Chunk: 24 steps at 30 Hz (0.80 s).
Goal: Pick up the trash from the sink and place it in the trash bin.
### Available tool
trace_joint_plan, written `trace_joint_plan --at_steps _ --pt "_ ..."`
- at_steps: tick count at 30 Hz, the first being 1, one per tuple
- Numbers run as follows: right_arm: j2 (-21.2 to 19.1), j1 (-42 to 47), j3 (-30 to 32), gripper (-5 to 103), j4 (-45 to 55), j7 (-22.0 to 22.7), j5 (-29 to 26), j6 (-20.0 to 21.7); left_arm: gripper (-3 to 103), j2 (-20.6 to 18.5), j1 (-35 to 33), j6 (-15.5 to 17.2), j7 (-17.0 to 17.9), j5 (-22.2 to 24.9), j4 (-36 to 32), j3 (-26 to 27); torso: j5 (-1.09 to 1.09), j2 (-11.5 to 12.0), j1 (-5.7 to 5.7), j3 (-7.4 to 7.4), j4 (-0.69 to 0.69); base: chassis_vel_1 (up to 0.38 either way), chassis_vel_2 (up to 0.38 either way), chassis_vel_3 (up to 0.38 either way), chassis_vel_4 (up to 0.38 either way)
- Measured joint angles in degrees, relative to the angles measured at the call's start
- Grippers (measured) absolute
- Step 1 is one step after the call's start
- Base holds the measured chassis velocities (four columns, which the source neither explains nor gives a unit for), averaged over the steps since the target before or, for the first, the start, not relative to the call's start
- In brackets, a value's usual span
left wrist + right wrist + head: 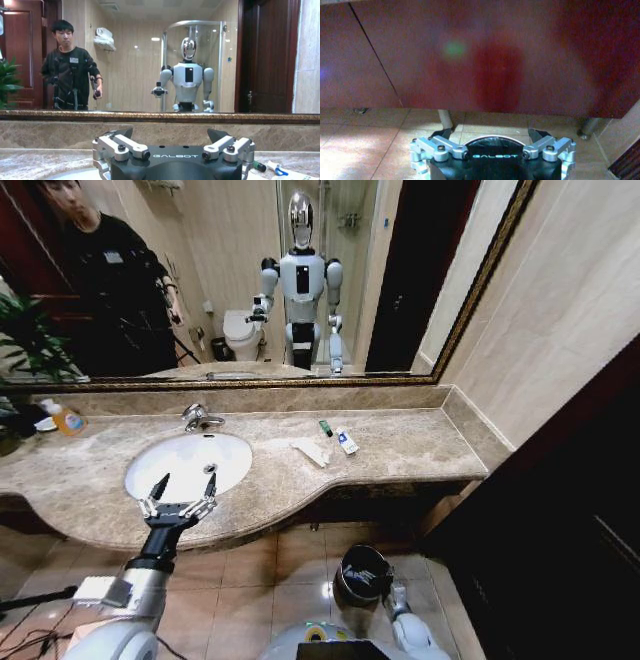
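Observation:
The trash lies on the marble counter to the right of the sink [235,452]: a flat white wrapper [310,451], a white tube with blue marks [346,441] and a tiny dark-green piece [325,427]. My left gripper [183,488] hovers open over the basin's front edge, nothing between its fingers. In the left wrist view the same gripper [170,132] faces the mirror, with the green piece [258,166] and the tube [278,171] off to one side. The trash bin [362,572] stands on the floor below the counter. My right gripper [491,132] hangs open and empty just above the bin's rim [490,137].
A chrome tap [198,417] stands behind the basin. A yellow-orange bottle [66,418] and a potted plant [28,340] are at the counter's far left. A large mirror [300,280] backs the counter. Dark red cabinet panels [480,56] face the right gripper.

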<state>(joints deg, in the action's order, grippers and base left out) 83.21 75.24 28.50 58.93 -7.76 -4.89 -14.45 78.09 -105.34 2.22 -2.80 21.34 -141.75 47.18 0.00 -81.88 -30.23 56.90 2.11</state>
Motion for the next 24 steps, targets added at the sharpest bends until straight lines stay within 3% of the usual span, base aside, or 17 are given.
trace_joint_plan --at_steps 4,13,18,24 --pt "-0.43 2.54 0.36 100 4.34 0.0 -0.14 0.43 100 0.0 0.0 0.0 0.0 0.0 0.0 0.0 0.01 0.0 0.0 0.0 0.0 0.0 0.0 0.0 0.0" --pt "-4.28 11.92 1.48 100 22.41 2.46 -6.47 2.92 100 0.0 0.0 0.0 0.0 0.0 0.0 0.0 0.0 0.0 0.0 0.0 0.0 0.0 0.0 0.0 0.0" --pt "-7.15 21.32 1.89 100 40.1 3.37 -8.56 3.2 100 0.0 0.0 0.0 -0.01 0.0 0.0 0.0 0.0 0.0 0.0 0.0 -0.01 0.0 0.0 0.0 0.0" --pt "-7.32 23.03 0.64 100 54.02 4.29 -8.45 6.88 100 0.0 0.0 0.0 -0.01 0.0 0.0 0.0 -0.01 -0.01 0.01 0.0 -0.01 0.0 0.0 0.0 0.0"
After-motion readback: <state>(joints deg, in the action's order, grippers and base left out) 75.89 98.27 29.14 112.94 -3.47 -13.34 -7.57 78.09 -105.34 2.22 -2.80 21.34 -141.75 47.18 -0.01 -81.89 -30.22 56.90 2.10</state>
